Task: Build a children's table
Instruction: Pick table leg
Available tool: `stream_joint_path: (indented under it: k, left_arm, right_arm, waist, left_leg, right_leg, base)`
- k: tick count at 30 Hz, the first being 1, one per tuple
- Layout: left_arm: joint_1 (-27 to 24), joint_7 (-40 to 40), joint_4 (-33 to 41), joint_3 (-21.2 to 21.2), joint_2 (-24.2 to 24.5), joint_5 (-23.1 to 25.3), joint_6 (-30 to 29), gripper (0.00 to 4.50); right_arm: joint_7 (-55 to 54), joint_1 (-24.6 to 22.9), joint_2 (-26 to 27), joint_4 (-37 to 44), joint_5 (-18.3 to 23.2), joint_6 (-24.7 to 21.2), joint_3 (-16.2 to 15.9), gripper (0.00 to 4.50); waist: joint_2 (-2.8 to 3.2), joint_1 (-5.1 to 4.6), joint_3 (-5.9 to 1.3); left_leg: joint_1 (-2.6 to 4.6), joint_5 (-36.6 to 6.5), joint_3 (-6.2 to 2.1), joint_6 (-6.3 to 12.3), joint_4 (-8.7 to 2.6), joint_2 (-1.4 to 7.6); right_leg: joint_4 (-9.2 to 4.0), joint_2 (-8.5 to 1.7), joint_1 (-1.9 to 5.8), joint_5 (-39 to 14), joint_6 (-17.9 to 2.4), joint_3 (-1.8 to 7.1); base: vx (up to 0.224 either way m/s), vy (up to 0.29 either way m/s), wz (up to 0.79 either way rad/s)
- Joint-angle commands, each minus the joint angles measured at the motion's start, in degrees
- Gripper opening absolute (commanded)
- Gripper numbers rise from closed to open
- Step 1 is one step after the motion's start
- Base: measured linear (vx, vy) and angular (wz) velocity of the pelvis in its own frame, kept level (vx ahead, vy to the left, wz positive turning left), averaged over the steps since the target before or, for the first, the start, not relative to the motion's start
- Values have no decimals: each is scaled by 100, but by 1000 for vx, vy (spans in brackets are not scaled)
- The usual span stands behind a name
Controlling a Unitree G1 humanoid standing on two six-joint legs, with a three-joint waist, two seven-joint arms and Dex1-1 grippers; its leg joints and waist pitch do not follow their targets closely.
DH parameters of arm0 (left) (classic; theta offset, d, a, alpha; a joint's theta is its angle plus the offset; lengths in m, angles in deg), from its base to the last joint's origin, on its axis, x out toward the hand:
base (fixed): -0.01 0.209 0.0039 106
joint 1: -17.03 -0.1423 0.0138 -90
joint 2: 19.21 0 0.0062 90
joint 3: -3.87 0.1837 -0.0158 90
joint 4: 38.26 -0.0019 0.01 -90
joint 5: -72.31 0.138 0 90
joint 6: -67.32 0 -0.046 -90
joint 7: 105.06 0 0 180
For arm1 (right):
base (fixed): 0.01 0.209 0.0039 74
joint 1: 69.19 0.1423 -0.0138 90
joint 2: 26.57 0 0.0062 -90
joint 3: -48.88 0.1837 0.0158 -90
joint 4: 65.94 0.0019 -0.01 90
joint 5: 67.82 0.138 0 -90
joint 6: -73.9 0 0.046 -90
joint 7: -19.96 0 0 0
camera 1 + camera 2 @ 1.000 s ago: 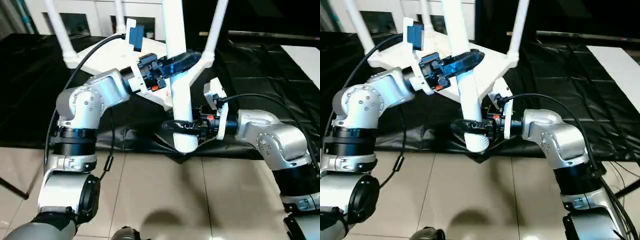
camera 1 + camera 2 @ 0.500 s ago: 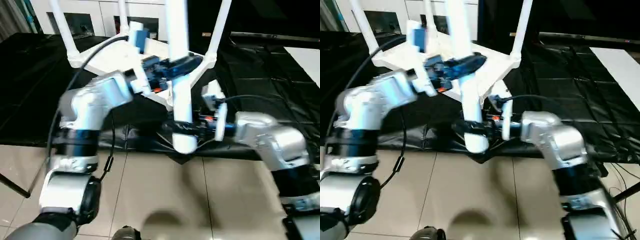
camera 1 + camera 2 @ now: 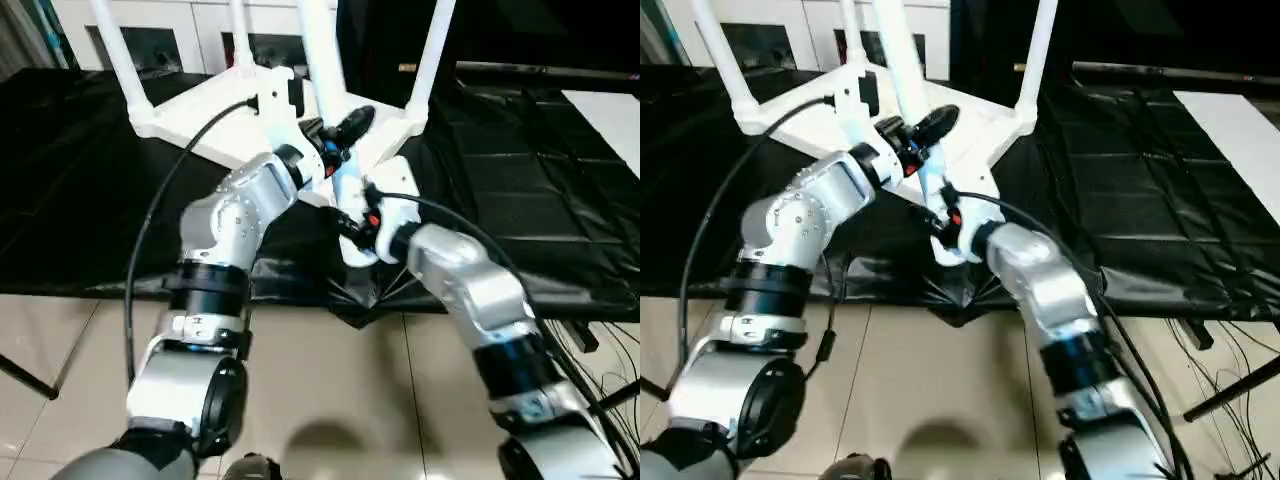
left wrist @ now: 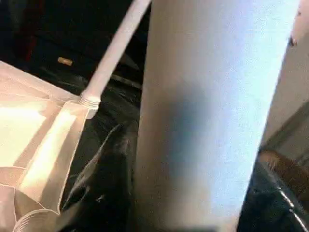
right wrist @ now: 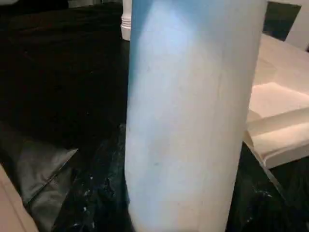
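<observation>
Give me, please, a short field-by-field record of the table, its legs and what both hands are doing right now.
table top: white top upside down on black sheet
standing legs: three, left, middle, right
fourth leg: leg near front corner, tilted
left hand: left hand around fourth leg, higher up
right hand: right hand at its lower end

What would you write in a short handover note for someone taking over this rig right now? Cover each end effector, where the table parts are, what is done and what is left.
Left end effector: closed around the near leg, higher up.
Right end effector: gripping the same leg near its lower end.
Tabletop: upside down on the black sheet.
Done: three legs stand in their corner sockets.
Left: whether the fourth, held leg is fully seated at the near corner cannot be told; finish seating it, then turn the table upright.
</observation>
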Motion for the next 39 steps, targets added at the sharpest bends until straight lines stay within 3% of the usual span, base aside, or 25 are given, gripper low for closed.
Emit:
stream_joint_path:
  k: [1,4,6,8,11,12,13,14,17,19,23,29,39]
  left_arm:
    - [31,-305,-148,-260,113,144,135,217]
    - [17,-225,-86,-313,93,20,183,199]
    - [-3,-5,-4,-232,137,-42,119,194]
    - [-18,163,68,-126,204,-22,109,192]
    - [-15,706,165,88,424,-59,-131,188]
    - [-15,706,165,88,424,-59,-131,185]
    - [-5,978,210,161,522,-139,-307,185]
    - [-39,1374,342,297,643,-271,-524,184]
    - [-117,2220,698,529,906,-681,-1075,184]
    - [-131,2522,875,590,1040,-900,-1330,184]
    - [-125,2894,1108,587,1170,-1215,-1628,184]
    - [-117,3119,1203,494,1193,-1386,-1832,184]
    - [-166,3240,1294,529,1254,-1454,-1939,184]
  right_arm:
    - [-4,144,8,207,-47,376,27,189]
    - [-62,153,20,163,-135,467,-8,189]
    - [-72,153,66,142,-108,588,23,189]
    - [306,83,204,354,505,371,312,259]
    - [1021,70,-54,561,949,-131,379,266]
    - [1021,70,-54,561,949,-131,379,291]
    - [1348,84,-150,667,1303,-432,526,291]
    - [1626,83,-340,768,1400,-522,538,304]
    - [2242,49,-835,919,1534,-725,526,303]
    - [2592,-1,-1101,979,1661,-911,514,303]
    - [3044,-126,-1447,1073,1816,-1079,419,303]
    - [3182,-197,-1509,1144,2010,-1336,377,244]
    - [3149,-172,-1456,1132,2062,-1391,398,193]
  waist:
    - [43,-6,-491]
    - [43,-1,-498]
    - [1,-1,-493]
    - [16,-7,-482]
    - [31,7,-486]
    - [31,7,-486]
    - [38,6,-485]
    - [67,35,-490]
    - [61,63,-494]
    - [84,89,-494]
    - [66,89,-472]
    - [65,61,-488]
    - [71,73,-483]
  left_leg:
    - [275,-900,-158,-77,-342,320]
    - [265,-768,-156,-38,-330,319]
    - [259,-768,-146,-1,-333,315]
    - [262,-869,-142,78,-338,314]
    - [268,-812,-161,104,-346,331]
    - [268,-812,-161,104,-346,331]
    - [293,-851,-147,103,-342,327]
    - [286,-841,-148,93,-332,330]
    - [286,-760,-134,42,-324,327]
    - [279,-803,-132,42,-315,313]
    - [261,-930,-130,51,-316,302]
    - [271,-857,-140,65,-320,315]
    - [272,-887,-134,18,-321,313]
  right_leg:
    - [-394,-490,214,778,-1395,232]
    - [-374,-497,217,1004,-1385,232]
    - [-379,-504,220,989,-1404,231]
    - [-393,-498,213,819,-1403,234]
    - [-376,-478,224,857,-1321,226]
    - [-376,-478,224,857,-1321,226]
    - [-382,-478,206,865,-1380,226]
    - [-375,-492,205,849,-1421,224]
    - [-345,-469,195,957,-1479,214]
    - [-347,-492,209,939,-1542,214]
    - [-387,-498,219,622,-1581,220]
    - [-378,-480,212,612,-1623,209]
    - [-395,-488,207,504,-1603,215]
  base:
    - [0,0,0]
    - [0,0,0]
    - [0,0,0]
    - [0,0,0]
    - [0,0,0]
    - [0,0,0]
    - [0,0,0]
    - [0,0,0]
    - [0,0,0]
    - [0,0,0]
    - [0,0,0]
    - [0,0,0]
    - [0,0,0]
